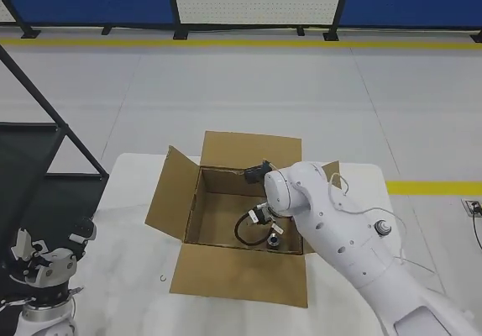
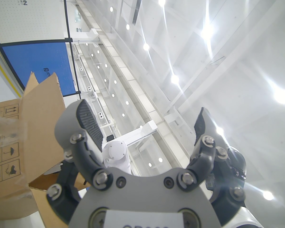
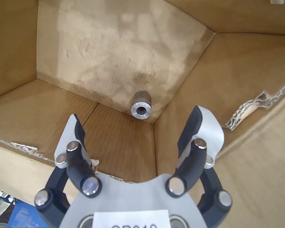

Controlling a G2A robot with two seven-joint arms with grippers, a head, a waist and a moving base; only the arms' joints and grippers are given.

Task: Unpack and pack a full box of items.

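**Right hand lined up on cylinder in box corner**

My right hand (image 3: 136, 116) is inside the box (image 1: 239, 273), fingers spread and holding nothing. The metal cylinder (image 3: 141, 106) sits straight ahead, tight in a corner. Its long axis points back at me, bored end first. My left hand (image 2: 144, 106), also spread, is well apart, outside the box.

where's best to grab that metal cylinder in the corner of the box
Grip the metal cylinder across its round outer wall near the bored end, coming along its axis from where the open right tool sits. That end faces the tool, and two cardboard box walls crowd its far side, so a sideways approach looks blocked.
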